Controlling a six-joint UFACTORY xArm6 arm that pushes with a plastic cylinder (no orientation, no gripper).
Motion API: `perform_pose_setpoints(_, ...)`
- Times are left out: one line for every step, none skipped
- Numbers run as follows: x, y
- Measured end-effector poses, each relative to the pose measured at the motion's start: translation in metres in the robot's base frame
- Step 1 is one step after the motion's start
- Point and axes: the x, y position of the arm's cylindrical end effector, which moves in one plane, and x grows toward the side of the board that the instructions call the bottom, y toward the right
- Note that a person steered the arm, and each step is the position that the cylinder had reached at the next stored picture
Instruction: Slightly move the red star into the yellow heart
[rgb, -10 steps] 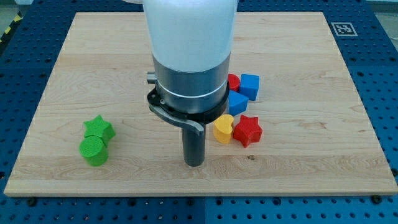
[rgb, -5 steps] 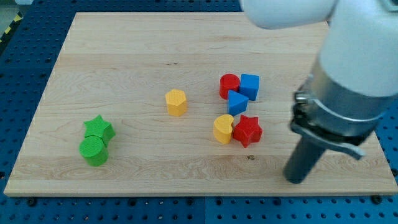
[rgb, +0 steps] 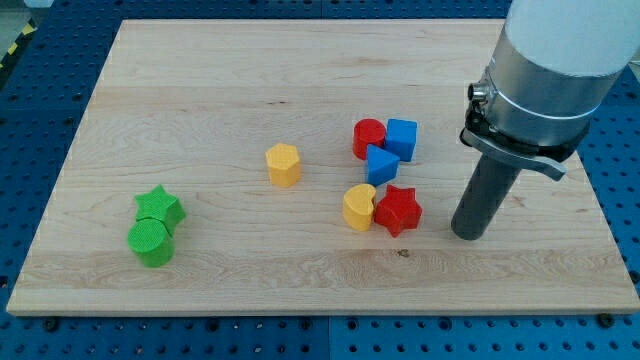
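The red star (rgb: 398, 210) lies flat on the desk (rgb: 200, 90), right of the view's middle and a little below it. It touches the yellow heart (rgb: 359, 207) on its left side. The star has no clear long axis; one point faces the view's bottom, another faces the heart. The heart's lobes seem to point toward the view's upper right, its narrow end toward the lower left, though that is hard to make out.

My tip (rgb: 468, 236) rests on the desk to the view's right of the red star, near it but apart, with bare wood between them. The arm carries no fingers, only the dark rod, so there is nothing to spread or pinch.

Just above the pair sit a blue triangular block (rgb: 381, 164), a blue cube (rgb: 401, 138) and a red cylinder (rgb: 369, 138), crowded together. A yellow hexagonal block (rgb: 283, 164) stands alone toward the middle. At the view's lower left a green star (rgb: 160, 206) touches a green cylinder (rgb: 151, 242).

The desk is pale wood with visible grain, and a small printed marker (rgb: 550, 46) sits at its top right corner. Around it runs a blue perforated base (rgb: 30, 140).
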Motion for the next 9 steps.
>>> perform_pose_setpoints(-0.006,-0.020)
perform_pose_setpoints(-0.019,-0.025)
perform_pose_setpoints(-0.025,-0.032)
perform_pose_setpoints(-0.025,-0.032)
perform_pose_setpoints(-0.025,-0.035)
perform_pose_setpoints(-0.025,-0.045)
perform_pose_setpoints(-0.025,-0.045)
perform_pose_setpoints(-0.024,-0.029)
perform_pose_setpoints(-0.024,-0.017)
